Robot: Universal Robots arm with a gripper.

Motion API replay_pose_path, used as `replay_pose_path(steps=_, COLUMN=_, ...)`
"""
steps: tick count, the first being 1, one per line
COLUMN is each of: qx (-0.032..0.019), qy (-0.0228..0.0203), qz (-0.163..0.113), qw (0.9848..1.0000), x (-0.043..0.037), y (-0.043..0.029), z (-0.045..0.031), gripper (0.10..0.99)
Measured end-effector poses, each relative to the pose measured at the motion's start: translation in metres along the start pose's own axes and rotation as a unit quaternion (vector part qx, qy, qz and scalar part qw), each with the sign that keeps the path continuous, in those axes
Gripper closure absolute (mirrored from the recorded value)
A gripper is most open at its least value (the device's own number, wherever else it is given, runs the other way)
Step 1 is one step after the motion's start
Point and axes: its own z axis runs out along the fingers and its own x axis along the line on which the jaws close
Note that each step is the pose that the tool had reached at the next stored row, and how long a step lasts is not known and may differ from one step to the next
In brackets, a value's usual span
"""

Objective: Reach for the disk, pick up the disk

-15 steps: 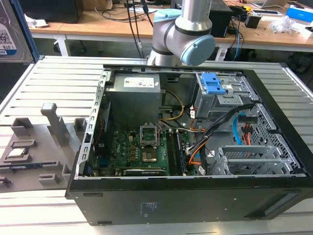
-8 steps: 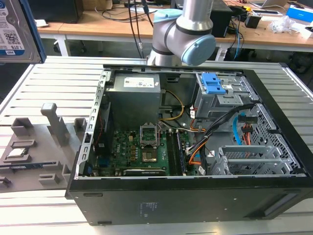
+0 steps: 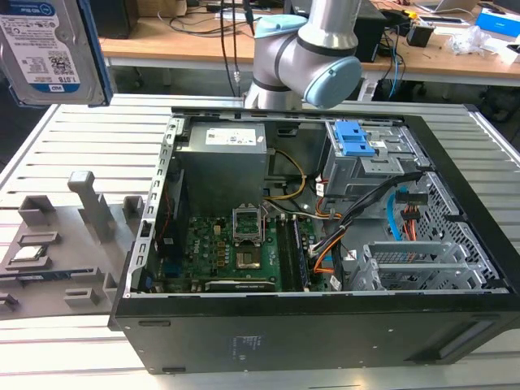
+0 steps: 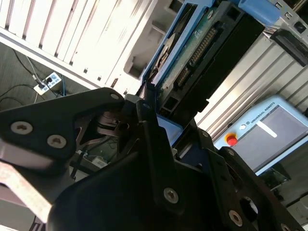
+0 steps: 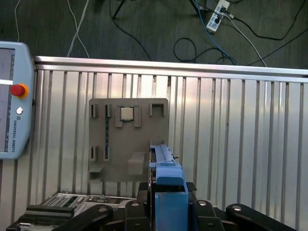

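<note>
The disk [image 3: 49, 50] hangs high in the air at the exterior view's left, label side facing the camera, its blue frame along the edge. In the first wrist view the disk [image 5: 166, 180] is seen edge-on between the black fingers of my gripper [image 5: 168, 197], which is shut on it. The second wrist view shows the disk's [image 4: 195, 50] circuit-board side and connector, with a black finger [image 4: 150, 108] pressed against its blue-framed edge. The disk is well above the slatted table.
An open computer case [image 3: 325, 329] lies on the slatted metal table [image 3: 89, 146], with a blue latch [image 3: 355, 140] atop its grey drive cage. A grey fixture plate [image 5: 110, 144] below the disk carries a small square chip [image 5: 126, 113]. A teach pendant [image 5: 10, 96] lies at the table's edge.
</note>
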Motion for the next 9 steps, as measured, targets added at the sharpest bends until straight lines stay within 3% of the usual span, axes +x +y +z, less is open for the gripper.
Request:
replay_pose_path(steps=6, qx=0.0000, qy=0.0000, qz=0.000, qw=1.0000, x=0.0012, y=-0.0336, z=-0.0013, gripper=0.718)
replay_pose_path(steps=9, qx=0.0000, qy=0.0000, qz=0.000, qw=1.0000, x=0.0019, y=-0.0591, z=-0.0023, gripper=0.718)
